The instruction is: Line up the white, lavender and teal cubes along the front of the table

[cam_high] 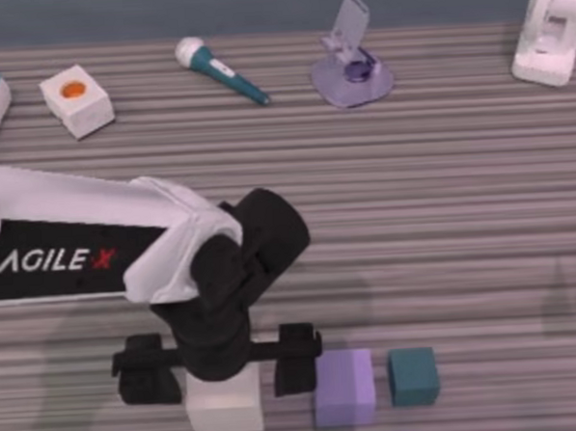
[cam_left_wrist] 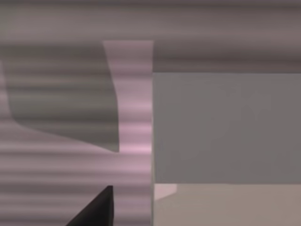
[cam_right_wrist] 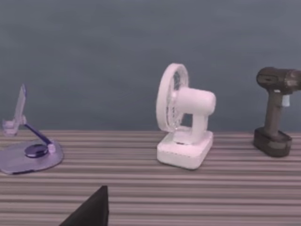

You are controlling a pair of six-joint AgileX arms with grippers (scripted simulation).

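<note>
Striped table (cam_high: 443, 227) front edge carries white cube (cam_high: 225, 404), lavender cube (cam_high: 344, 387) and teal cube (cam_high: 413, 376) in a row. Left gripper (cam_high: 219, 366) sits directly over the white cube, fingers spread wide to either side of it, apparently not clamped. Right arm is out of the top view, so the left is nearer.

Left arm is reaching in from the table's left edge toward its front edge, wrist pointing straight down. Left gripper (cam_high: 217, 369) is hanging low at the front edge, fingers (cam_high: 146, 373) spread wide apart. Right arm is sitting out of the top view; only a dark finger tip (cam_right_wrist: 91, 212) is showing in its wrist view.
</note>
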